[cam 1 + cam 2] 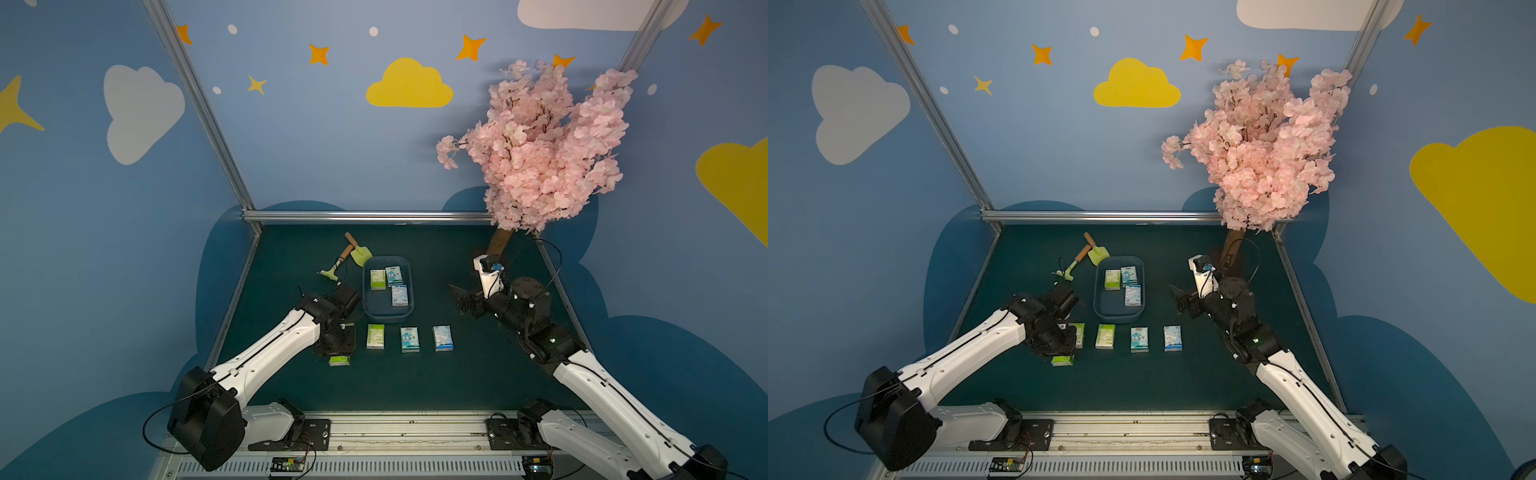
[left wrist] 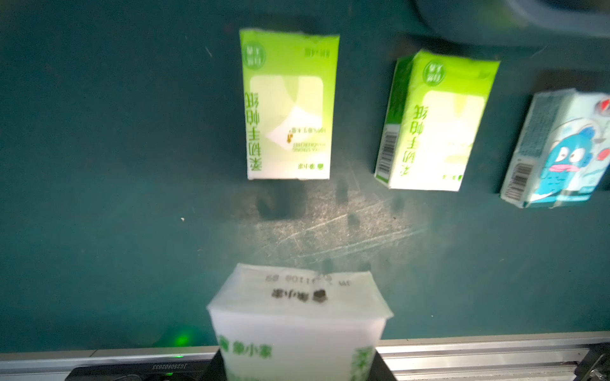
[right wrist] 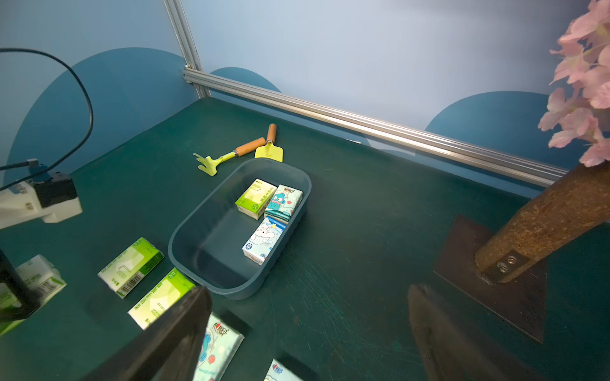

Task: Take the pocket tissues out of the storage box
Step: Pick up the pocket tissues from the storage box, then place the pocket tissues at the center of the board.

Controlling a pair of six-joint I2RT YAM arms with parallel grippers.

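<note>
**Packet gripped, more in box**

Left gripper [image 1: 337, 353] clamps a green-and-white packet [image 2: 297, 316] beside the laid-out row [image 1: 375, 336]. Remaining pocket tissues [image 1: 399, 296] crowd the storage box's [image 1: 388, 319] far-right part, long axes front-to-back, nearer the open right gripper [image 3: 308, 290].

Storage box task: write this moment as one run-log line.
left gripper: shut on green packet | right gripper: open, empty | storage box: three packets inside
</note>
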